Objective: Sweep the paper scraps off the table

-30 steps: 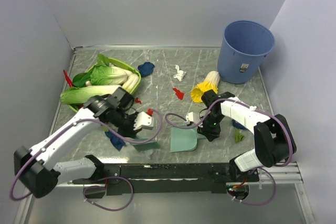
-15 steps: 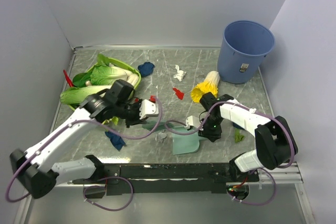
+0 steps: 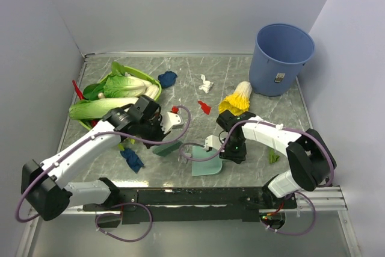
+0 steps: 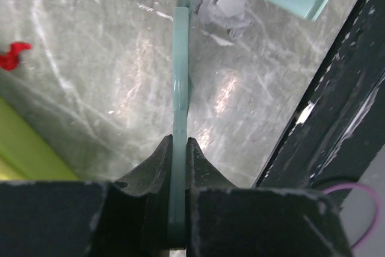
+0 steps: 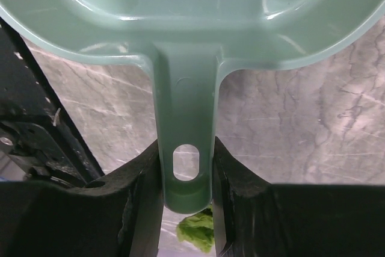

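The left gripper (image 4: pixel 178 148) is clamped on a thin teal sweeper blade (image 4: pixel 180 70), whose long axis is aimed straight ahead at a pale paper scrap (image 4: pixel 219 10) lying on the table (image 4: pixel 90 100) just beside its tip. Just beyond that scrap the dustpan (image 5: pixel 186 4) is held by its handle in the right gripper (image 5: pixel 185 151). Other paper scraps (image 3: pixel 204 108) are seen farther back.

Right wrist: the dustpan (image 5: pixel 192 4) runs off the top edge, a green scrap (image 5: pixel 195 233) half-hidden beneath its handle. Left wrist: the brush (image 4: pixel 179 118) edge-on, bristles unreadable.
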